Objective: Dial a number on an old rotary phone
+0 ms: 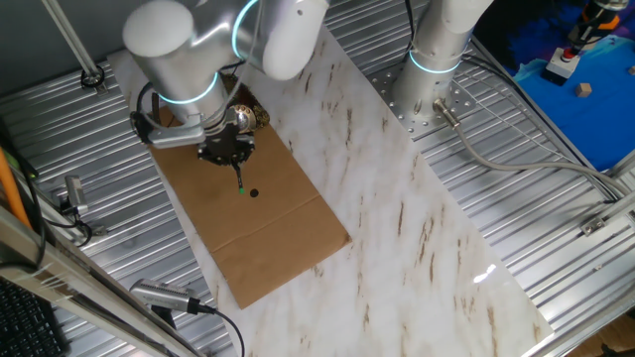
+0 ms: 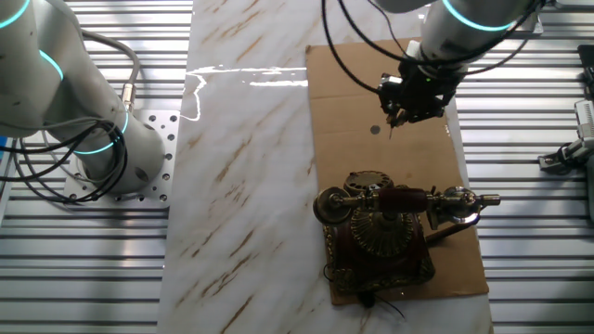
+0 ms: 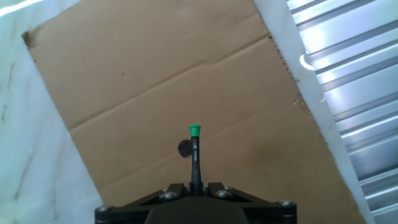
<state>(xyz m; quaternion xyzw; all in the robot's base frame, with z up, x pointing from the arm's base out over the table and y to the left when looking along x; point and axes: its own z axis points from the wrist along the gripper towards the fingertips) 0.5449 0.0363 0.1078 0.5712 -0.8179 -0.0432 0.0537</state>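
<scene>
The old rotary phone (image 2: pixel 380 232) stands at one end of the cardboard sheet (image 2: pixel 343 93), dark red-brown with gold trim, its handset resting across the top. In one fixed view only a brass part of the phone (image 1: pixel 256 116) shows behind the arm. My gripper (image 2: pixel 402 113) hangs over the cardboard, a short way from the phone's dial side and apart from it. The gripper (image 3: pixel 196 185) is shut on a thin black stick (image 3: pixel 195 158) with a green tip (image 3: pixel 194 130), pointing down at bare cardboard. The hand view does not show the phone.
A small dark spot (image 3: pixel 185 148) marks the cardboard just beside the stick tip. The cardboard lies on a white marble tabletop (image 1: pixel 417 228) ringed by ribbed metal slats (image 1: pixel 556 218). A second arm's base (image 1: pixel 437 59) stands at the table's edge.
</scene>
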